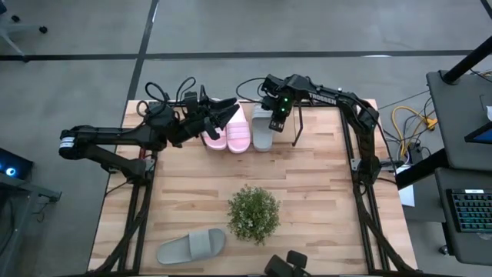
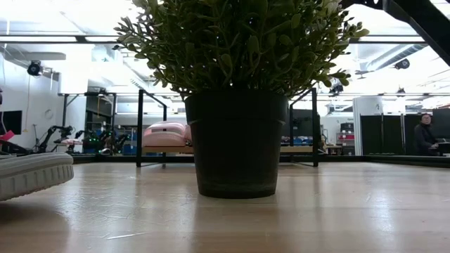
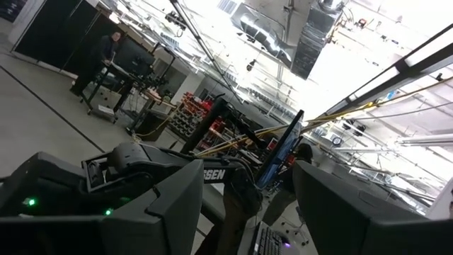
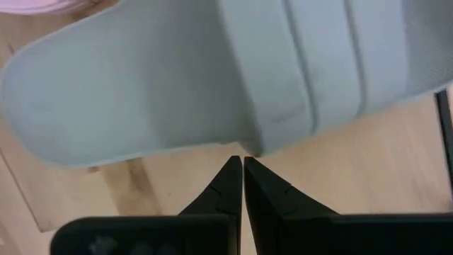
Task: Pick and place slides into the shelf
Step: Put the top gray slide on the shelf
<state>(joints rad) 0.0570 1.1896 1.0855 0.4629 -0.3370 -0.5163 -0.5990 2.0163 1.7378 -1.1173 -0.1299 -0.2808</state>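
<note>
Slides (image 1: 238, 129) lengthwise front-to-back, shelf (image 1: 296, 127)

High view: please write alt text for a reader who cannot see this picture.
Seen from above, two pink slides and one grey slide sit side by side on the shelf at the table's far edge, with both arms' tools over them. A potted plant and another grey slide remain nearer.

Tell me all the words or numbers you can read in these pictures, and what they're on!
"SEN": white letters on the other dark robot arm in the left wrist view; the start of the word is hidden.
Grey slide, pink slides, plant pot: no writing shows.
Signs and screens in the room behind: too small to read.
</note>
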